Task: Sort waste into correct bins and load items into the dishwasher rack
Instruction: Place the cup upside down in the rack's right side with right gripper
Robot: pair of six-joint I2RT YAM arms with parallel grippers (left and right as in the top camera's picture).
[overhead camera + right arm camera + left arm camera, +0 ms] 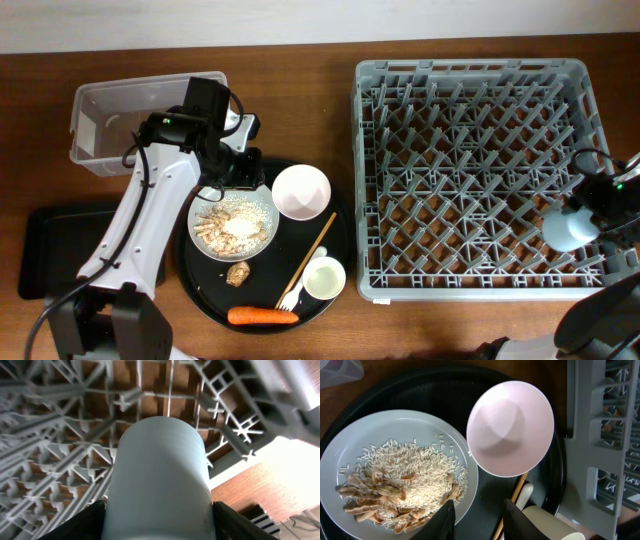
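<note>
**A:** Where is the light blue cup (160, 480) sitting?

**B:** It's hanging low at the right of the overhead frame, over the dishwasher rack (460, 68). The right claw (159, 522) is pinching its smooth wall from both sides.

**A:** How is it going to handle?

**B:** I'm judging it light, stiff and slippery, so gripping mid-body is looking wise. Pegs are crowding underneath it.

**A:** And the left claw (477, 520)?

**B:** It's hovering part-spread and holding nothing, over the plate (350, 440) rim beside the bowl (510, 427). Beige scraps (375, 505) are loading the plate, and the chopstick (312, 250) is lying just beside it.
</note>
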